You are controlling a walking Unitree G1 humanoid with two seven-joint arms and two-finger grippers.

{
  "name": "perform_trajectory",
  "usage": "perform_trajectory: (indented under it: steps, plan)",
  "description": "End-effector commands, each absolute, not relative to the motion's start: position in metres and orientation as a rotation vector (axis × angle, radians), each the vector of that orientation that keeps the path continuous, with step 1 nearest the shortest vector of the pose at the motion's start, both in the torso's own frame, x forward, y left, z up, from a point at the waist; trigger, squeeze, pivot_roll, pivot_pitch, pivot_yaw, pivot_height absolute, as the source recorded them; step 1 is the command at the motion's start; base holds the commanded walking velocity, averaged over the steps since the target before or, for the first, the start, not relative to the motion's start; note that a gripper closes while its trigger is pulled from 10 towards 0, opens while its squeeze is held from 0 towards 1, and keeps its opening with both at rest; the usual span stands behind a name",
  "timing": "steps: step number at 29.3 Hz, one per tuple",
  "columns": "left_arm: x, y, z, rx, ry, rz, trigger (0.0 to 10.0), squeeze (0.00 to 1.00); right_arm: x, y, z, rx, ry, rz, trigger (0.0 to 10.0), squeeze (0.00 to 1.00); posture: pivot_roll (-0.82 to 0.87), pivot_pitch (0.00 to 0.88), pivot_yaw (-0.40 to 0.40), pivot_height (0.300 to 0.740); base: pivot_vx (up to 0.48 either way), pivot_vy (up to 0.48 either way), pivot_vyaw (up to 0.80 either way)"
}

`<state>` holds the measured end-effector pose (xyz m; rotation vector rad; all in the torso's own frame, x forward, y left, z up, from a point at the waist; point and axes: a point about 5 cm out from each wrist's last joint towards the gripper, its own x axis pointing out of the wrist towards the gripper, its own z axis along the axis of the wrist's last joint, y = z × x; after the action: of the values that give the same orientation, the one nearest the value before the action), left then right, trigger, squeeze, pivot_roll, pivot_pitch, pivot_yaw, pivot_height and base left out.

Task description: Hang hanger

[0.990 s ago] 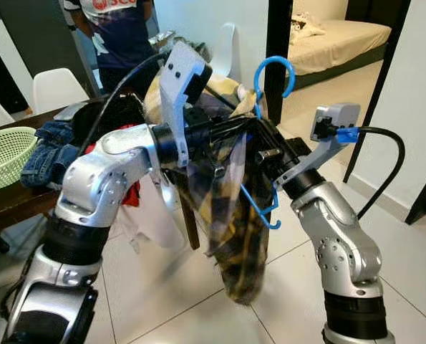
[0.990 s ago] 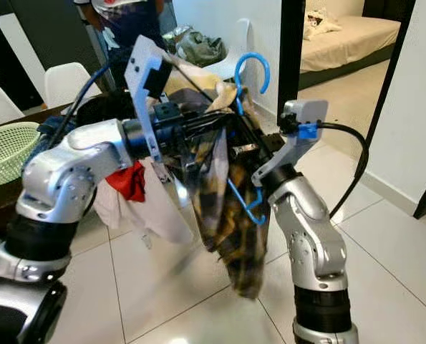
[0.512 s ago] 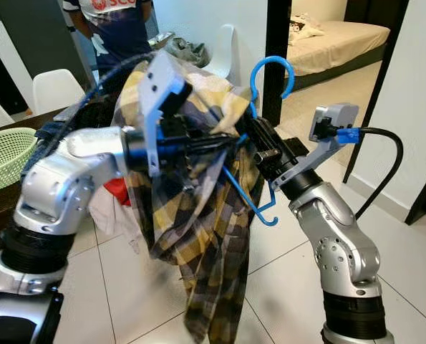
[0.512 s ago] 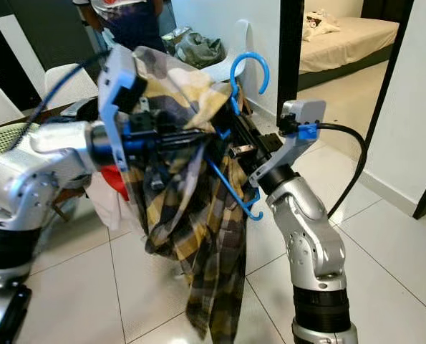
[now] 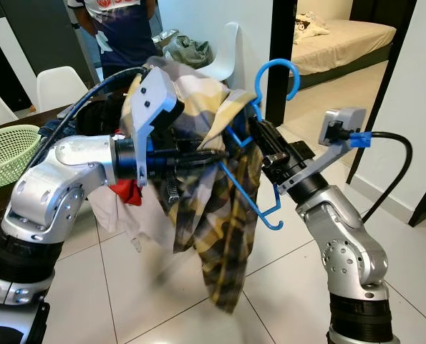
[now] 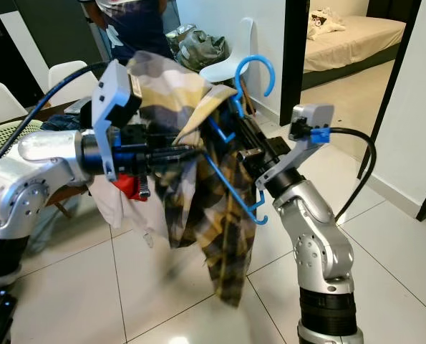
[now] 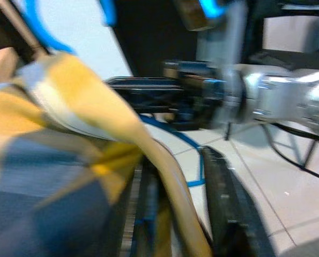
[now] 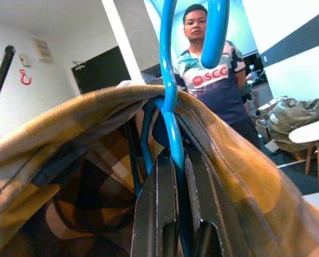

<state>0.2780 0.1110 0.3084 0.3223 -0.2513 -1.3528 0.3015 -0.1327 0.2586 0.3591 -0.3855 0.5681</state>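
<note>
Right wrist view shows the right tool [image 8: 175,176] clenched on the stem of the blue hanger [image 5: 268,107], held up in the air over the floor [image 5: 127,287]. A plaid shirt [image 5: 220,215] drapes over the hanger, and the left tool [image 6: 187,152] grips its cloth just beside.

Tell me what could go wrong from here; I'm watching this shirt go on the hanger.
The plaid shirt covers only one side of the blue hanger; its bare arm sticks out, so the shirt may slide off. The right gripper pinches just the hanger's neck, so it could twist. The left gripper is wrapped in cloth and may snag.
</note>
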Motion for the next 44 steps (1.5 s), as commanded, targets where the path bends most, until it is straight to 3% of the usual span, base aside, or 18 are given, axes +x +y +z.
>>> perform_trajectory:
  steps: [1,9,15,16,17,27,30,37,44]
  plan:
    - [0.271,0.11,0.305,0.336,-0.227,-1.41,10.0,1.0,0.3,-0.133,0.266,0.387,-0.431,0.574,10.0,0.0,-0.08,0.0,0.084,0.74,0.0,0.0,0.0]
    - [0.266,0.112,0.303,0.337,-0.224,-1.435,10.0,1.0,0.3,-0.137,0.271,0.411,-0.459,0.566,10.0,0.0,-0.07,0.0,0.083,0.74,0.0,0.0,0.0]
    - [0.261,0.134,0.324,0.282,-0.371,-1.306,10.0,1.0,0.3,-0.157,0.276,0.416,-0.49,0.541,10.0,0.0,-0.05,0.0,0.07,0.74,0.0,0.0,0.0]
    - [0.261,0.151,0.336,0.276,-0.452,-1.189,10.0,0.27,0.295,-0.171,0.281,0.413,-0.517,0.554,10.0,0.0,-0.05,0.0,0.063,0.74,0.0,0.0,0.0]
    - [0.261,0.166,0.345,0.285,-0.508,-1.086,10.0,0.0,0.29,-0.184,0.286,0.41,-0.545,0.578,10.0,0.0,-0.04,0.0,0.058,0.74,0.0,0.0,0.0]
    - [0.267,0.214,0.356,0.441,-0.534,-0.805,10.0,0.0,0.266,-0.211,0.302,0.372,-0.621,0.711,10.0,0.0,-0.04,0.0,0.053,0.74,0.0,0.0,0.0]
    - [0.275,0.239,0.352,0.535,-0.455,-0.782,10.0,0.0,0.244,-0.212,0.303,0.281,-0.621,0.878,10.0,0.0,-0.03,0.0,0.051,0.74,0.0,0.0,0.0]
    - [0.28,0.24,0.348,0.54,-0.424,-0.847,10.0,0.0,0.225,-0.207,0.299,0.199,-0.568,1.046,10.0,0.0,-0.04,0.0,0.054,0.74,0.0,0.0,0.0]
    - [0.285,0.217,0.34,0.589,-0.379,-1.022,10.0,0.0,0.218,-0.205,0.301,0.166,-0.529,1.131,10.0,0.0,-0.05,0.0,0.072,0.74,0.0,0.0,0.0]
